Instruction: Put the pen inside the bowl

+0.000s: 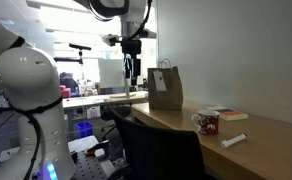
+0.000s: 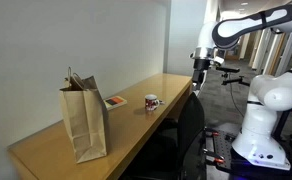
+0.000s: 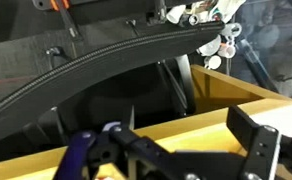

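Table [image 1: 276, 140]: wooden, long.
Paper bag [image 2: 84, 120]: upright.
Gripper [image 3: 171, 160]: fingers wide apart, empty, raised.
Book [image 1: 229, 114]: flat.
Bowl [image 1: 207, 122]: just left of the book.
Pen [image 1: 234, 139]: lying flat on the table near the bowl, long axis diagonal; seen in both exterior views.

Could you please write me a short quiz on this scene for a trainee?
1. True or false: the pen lies inside the bowl.
2. What does the end effector hold? A) pen B) bowl C) nothing
3. Short answer: what stands tallest on the desk?
Key: 1 false, the pen lies on the desk beside the bowl; 2 C; 3 the brown paper bag.
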